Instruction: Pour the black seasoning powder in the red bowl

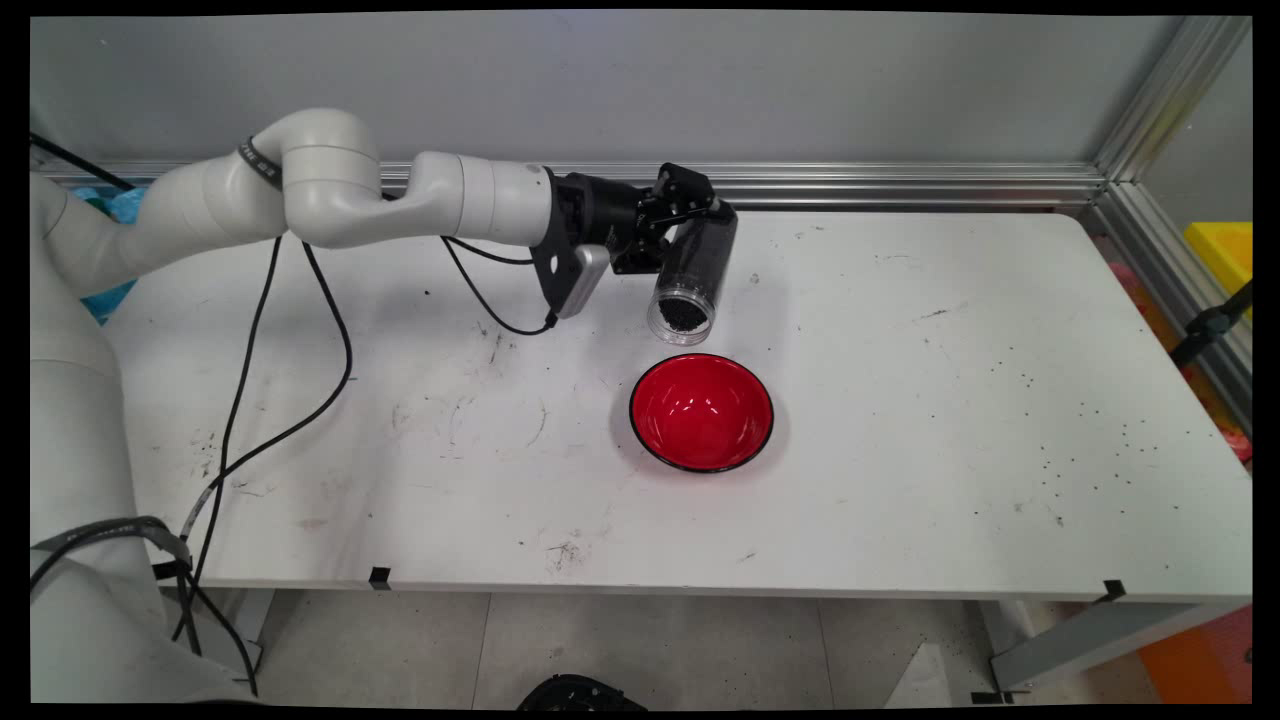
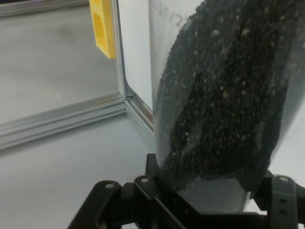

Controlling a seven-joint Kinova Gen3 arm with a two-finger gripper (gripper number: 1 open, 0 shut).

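Observation:
My gripper point(image 1: 700, 222) is shut on a clear plastic jar point(image 1: 692, 275) filled with small black beads. The jar is tilted, mouth down toward the camera, hanging just above and behind a red bowl point(image 1: 702, 411) with a black rim that sits on the white table point(image 1: 900, 450). The bowl looks empty. In the hand view the jar point(image 2: 224, 95) fills the right side, packed with black grains, and the black linkage rises from the bottom edge around it.
Black cables point(image 1: 300, 400) hang from the arm over the table's left part. Scattered black specks lie on the right side of the table point(image 1: 1080, 440). An aluminium rail point(image 1: 900, 185) runs along the back edge, with a yellow block point(image 2: 102, 26) beyond the corner.

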